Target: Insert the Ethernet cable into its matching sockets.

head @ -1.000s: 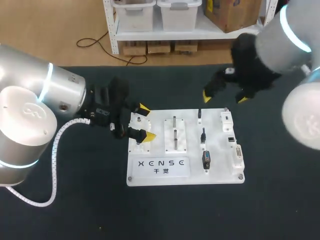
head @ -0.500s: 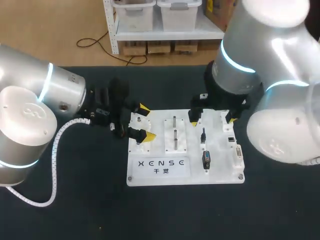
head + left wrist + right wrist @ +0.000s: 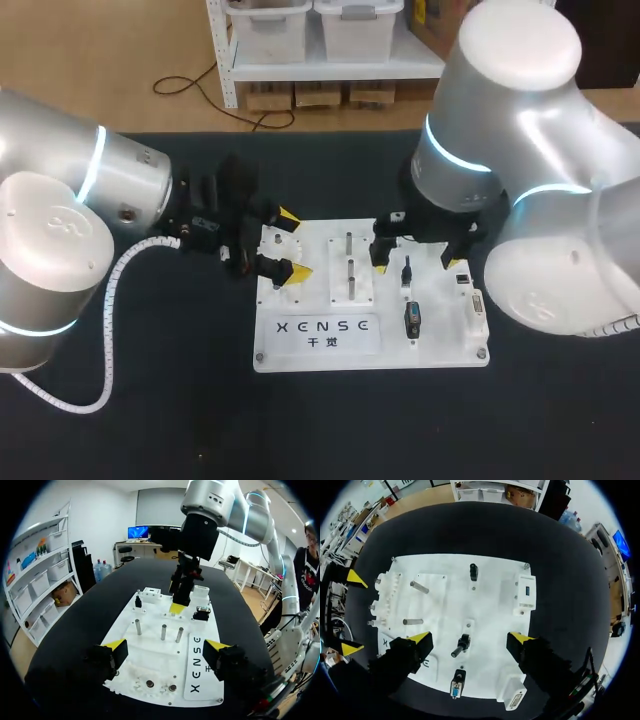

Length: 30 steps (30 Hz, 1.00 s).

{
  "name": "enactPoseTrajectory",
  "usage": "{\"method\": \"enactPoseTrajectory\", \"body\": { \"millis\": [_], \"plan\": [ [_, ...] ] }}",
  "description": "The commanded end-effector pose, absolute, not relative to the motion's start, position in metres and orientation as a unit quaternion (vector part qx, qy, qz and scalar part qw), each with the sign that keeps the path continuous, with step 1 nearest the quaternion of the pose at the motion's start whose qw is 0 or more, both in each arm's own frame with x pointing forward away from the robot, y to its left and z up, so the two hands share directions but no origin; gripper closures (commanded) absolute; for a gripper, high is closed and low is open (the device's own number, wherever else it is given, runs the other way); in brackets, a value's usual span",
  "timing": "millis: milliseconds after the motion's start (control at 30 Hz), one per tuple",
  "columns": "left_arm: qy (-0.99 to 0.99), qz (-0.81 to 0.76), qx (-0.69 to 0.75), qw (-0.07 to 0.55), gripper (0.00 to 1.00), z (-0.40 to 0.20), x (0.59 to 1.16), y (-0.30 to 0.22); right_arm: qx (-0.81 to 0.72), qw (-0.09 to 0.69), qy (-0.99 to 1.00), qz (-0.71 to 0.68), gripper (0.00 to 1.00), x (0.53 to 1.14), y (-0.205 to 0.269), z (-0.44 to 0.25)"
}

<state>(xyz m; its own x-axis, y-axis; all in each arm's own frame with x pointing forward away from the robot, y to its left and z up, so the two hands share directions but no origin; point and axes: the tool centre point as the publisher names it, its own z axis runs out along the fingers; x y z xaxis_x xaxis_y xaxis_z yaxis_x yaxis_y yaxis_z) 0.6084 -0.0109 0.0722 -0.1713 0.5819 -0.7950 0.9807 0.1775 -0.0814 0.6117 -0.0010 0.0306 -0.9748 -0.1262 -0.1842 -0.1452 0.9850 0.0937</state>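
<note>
My left arm (image 3: 120,200) is coming in from the left. The left jaws are standing wide apart over the left end of the white board (image 3: 435,335). They are not touching it. The board is lying flat on the black bench (image 3: 150,420). Thin metal pegs (image 3: 163,631) are standing straight up near the middle of the board. To their right, a short black cable piece (image 3: 462,644) is sitting on the board, tilted a bit. It is too small for me to tell if it is the Ethernet one. My right arm (image 3: 490,130) is reaching in from the right. The right jaws are hanging spread open above that cable piece, one finger on each side, not pinching it. Further right, a white socket block (image 3: 526,592) is sitting near the board's edge.
</note>
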Motion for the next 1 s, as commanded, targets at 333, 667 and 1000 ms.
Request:
{"method": "enactPoseTrajectory", "body": {
  "millis": [333, 667, 1000],
  "plan": [
    [0.699, -0.313, 0.559, 0.319, 0.00, 0.072, 0.608, -0.011, -0.076, 0.074, 0.993, 0.047, 0.60, 0.612, 0.004, 0.019],
    [0.699, -0.313, 0.559, 0.319, 0.00, 0.072, 0.608, -0.011, -0.086, 0.070, 0.993, 0.049, 1.00, 0.615, 0.006, 0.017],
    [0.699, -0.313, 0.559, 0.319, 0.00, 0.072, 0.608, -0.011, -0.087, 0.070, 0.992, 0.050, 1.00, 0.616, 0.003, 0.035]
  ]
}}
